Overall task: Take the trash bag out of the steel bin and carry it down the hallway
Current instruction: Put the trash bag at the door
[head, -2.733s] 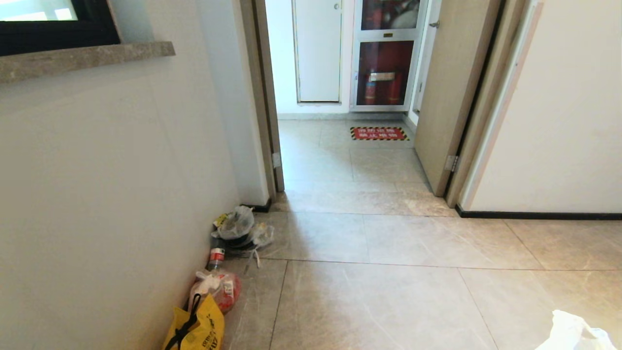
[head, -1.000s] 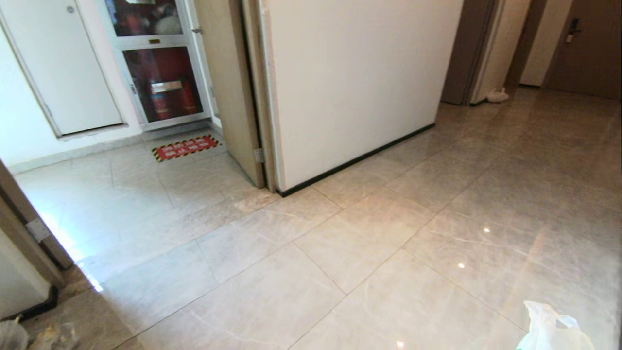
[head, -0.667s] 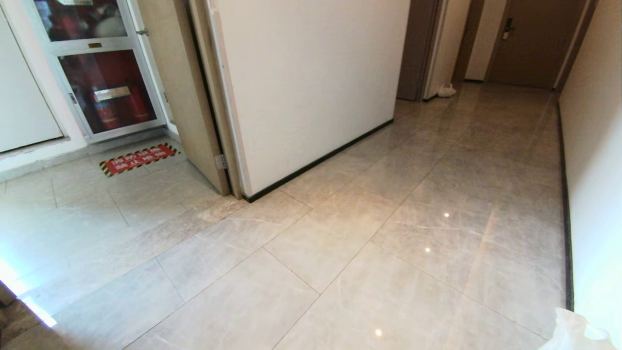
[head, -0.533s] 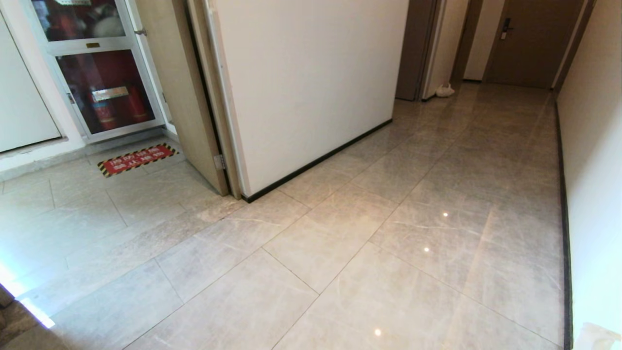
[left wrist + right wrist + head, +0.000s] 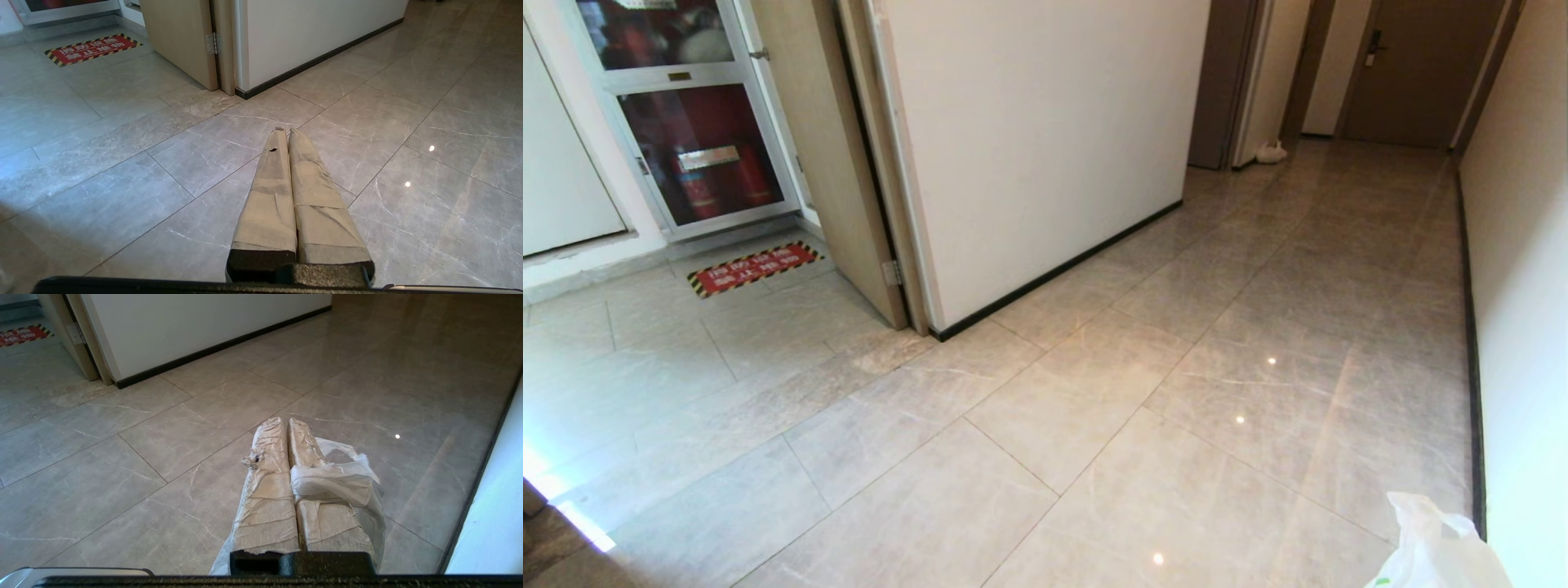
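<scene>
The trash bag (image 5: 1433,547), thin white plastic with a bit of green print, shows at the bottom right corner of the head view. In the right wrist view its handle (image 5: 343,484) is pinched between the taped fingers and draped over one of them, and the rest hangs below. My right gripper (image 5: 286,421) is shut on it, above the tiled floor near the right wall. My left gripper (image 5: 286,130) is shut with nothing in it, level above the floor. The steel bin is out of view.
A white wall corner with black skirting (image 5: 1054,278) and an open wooden door (image 5: 825,163) stand on the left, beside a fire cabinet (image 5: 698,151) and a red floor sign (image 5: 754,267). The hallway runs to a dark door (image 5: 1413,73). The right wall (image 5: 1519,327) is close. A small white bag (image 5: 1270,152) lies far off.
The camera swung right, from the rubbish heap by the wall to the hallway, and has held still for the last half second. The trash bag has swung further into view from the bottom right corner.
</scene>
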Robot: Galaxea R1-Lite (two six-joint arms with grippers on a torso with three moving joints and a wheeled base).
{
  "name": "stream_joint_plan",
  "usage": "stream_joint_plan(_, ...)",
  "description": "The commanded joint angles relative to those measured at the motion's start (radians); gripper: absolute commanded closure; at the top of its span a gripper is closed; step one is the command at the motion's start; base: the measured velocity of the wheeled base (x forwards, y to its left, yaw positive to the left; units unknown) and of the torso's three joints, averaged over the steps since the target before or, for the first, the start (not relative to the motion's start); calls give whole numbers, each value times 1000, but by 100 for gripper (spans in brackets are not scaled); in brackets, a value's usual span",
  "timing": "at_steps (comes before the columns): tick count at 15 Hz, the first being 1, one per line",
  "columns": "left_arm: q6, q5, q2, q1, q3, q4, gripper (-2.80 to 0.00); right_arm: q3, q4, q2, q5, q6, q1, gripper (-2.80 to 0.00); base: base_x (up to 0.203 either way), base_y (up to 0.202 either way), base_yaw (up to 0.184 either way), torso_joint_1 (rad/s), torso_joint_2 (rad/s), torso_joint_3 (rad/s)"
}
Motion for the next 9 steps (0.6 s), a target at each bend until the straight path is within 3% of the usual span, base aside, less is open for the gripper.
stream_joint_plan(1, 2, 0, 0, 0, 0, 0, 0, 0, -1, 1, -1, -1, 0, 0, 0, 0, 0, 0, 0, 0)
stream_joint_plan(9, 4, 0, 2, 0, 0, 0, 0, 0, 1, 1, -1, -2, 0, 0, 0, 0, 0, 0, 0, 0)
